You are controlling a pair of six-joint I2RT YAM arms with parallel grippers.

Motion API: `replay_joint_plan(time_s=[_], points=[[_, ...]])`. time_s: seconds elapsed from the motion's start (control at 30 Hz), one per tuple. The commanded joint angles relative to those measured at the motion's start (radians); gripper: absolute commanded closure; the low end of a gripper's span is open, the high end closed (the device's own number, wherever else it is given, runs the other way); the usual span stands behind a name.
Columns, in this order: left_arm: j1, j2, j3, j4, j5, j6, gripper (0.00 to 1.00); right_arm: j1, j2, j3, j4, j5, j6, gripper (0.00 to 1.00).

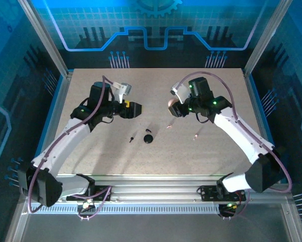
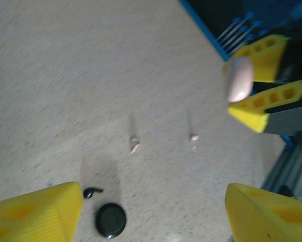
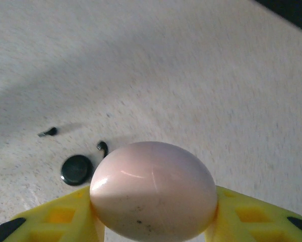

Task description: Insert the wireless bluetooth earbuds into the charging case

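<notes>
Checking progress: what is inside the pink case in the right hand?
Nothing inside shows: the pink case in the right hand looks closed, its shell hiding the interior. Two pale pink earbuds lie on the table, outside it.

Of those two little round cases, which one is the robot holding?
The pale pink case, clamped between the yellow fingers of the right gripper. The black case lies flat on the table, with no gripper on it.

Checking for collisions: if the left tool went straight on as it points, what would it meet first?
Either the table or the pink case held in the right tool; depth is unclear, so I can't tell which it would meet first.
</notes>
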Motion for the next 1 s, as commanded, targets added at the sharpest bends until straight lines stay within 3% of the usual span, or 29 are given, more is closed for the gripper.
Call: replay_joint_plan(time_s=[0.0, 0.3, 0.6, 0.8, 0.97], points=[[-0.019, -0.052, -0.005, 0.101, 0.141, 0.042, 0.26, 0.046, -0.037, -0.032, 0.106, -0.090, -0.153, 0.53], [-0.067, -0.063, 0.004, 0.154, 0.195, 0.030, 0.35, 0.165, -0.110, -0.145, 0.290, -0.087, -0.430, 0.54], [-0.121, -0.041, 0.003, 0.169, 0.174, -0.068, 0.42, 0.200, -0.086, -0.121, 0.333, -0.024, -0.405, 0.54], [-0.140, -0.029, 0.010, 0.158, 0.084, -0.109, 0.51, 0.220, -0.092, -0.120, 0.348, -0.009, -0.408, 0.54], [-0.145, -0.012, 0.020, 0.145, 0.080, -0.124, 0.52, 0.233, -0.103, -0.123, 0.356, 0.000, -0.415, 0.54]])
